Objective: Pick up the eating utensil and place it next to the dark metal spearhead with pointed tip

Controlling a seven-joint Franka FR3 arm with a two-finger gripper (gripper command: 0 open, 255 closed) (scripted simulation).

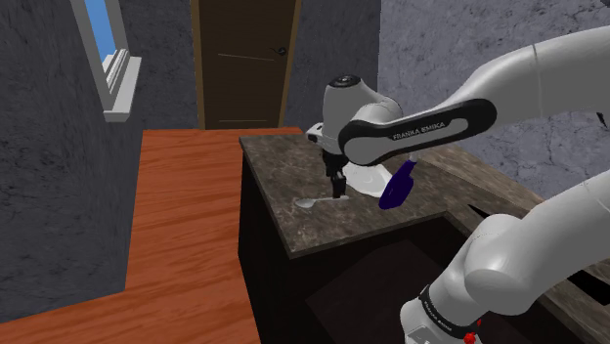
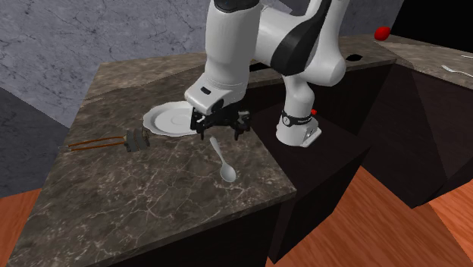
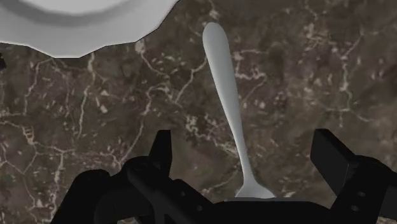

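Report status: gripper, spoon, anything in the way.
Gripper open, straddling spoon handle, not gripping. Spoon flat on counter. Plate near handle end; nothing between spoon and spearhead.

White plate (image 2: 162, 120) on dark marble counter (image 2: 151, 205)

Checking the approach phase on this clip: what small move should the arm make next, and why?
Probably lower the gripper straight down. Its fingers stand apart with the spoon handle lying between them on the counter, not touched by either, and in the second exterior view the hand seems to hang a little above the surface.
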